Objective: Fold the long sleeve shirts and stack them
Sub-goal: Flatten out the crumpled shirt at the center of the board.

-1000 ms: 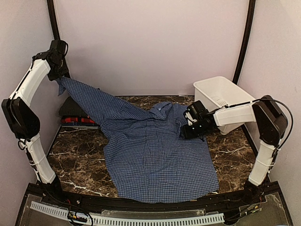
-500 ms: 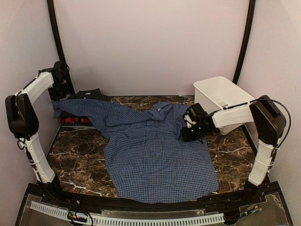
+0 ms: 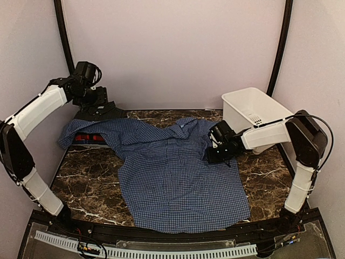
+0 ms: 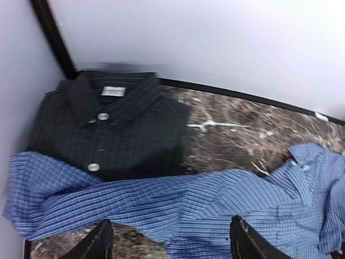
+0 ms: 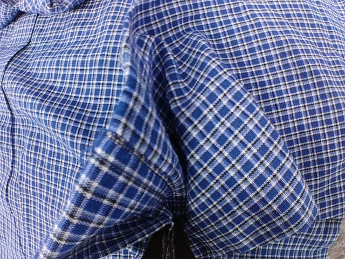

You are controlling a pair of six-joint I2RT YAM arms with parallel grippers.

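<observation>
**A:** Starting from the near edge, what lies on the table?

**B:** The blue shirt. It is spread flat on the marble, with its hem towards the arm bases and its body covering the middle. The cloth gets more rumpled further back.

**A:** And the right gripper?

**B:** It sits low at the shirt's right edge, about halfway up the garment. Its jaws are closed on a pinch of the blue check. The wrist view shows the fabric drawn into a ridge that runs down between the fingers.

**A:** Beyond that?

**B:** The collar lies bunched at the far end of the body. From there one sleeve stretches left and drapes over a folded pile in the far left corner.

**A:** What is in the pile?

**B:** A red shirt shows as a strip at the pile's near side, just below the sleeve. A dark shirt is the top layer, folded with collar and buttons up. The sleeve covers its near part.

**A:** The left gripper?

**B:** It hangs in the air above that pile, jaws wide apart, with nothing between them.

**A:** Anything further right?

**B:** A white basket stands in the far right corner, near the shirt's far right shoulder.
</observation>
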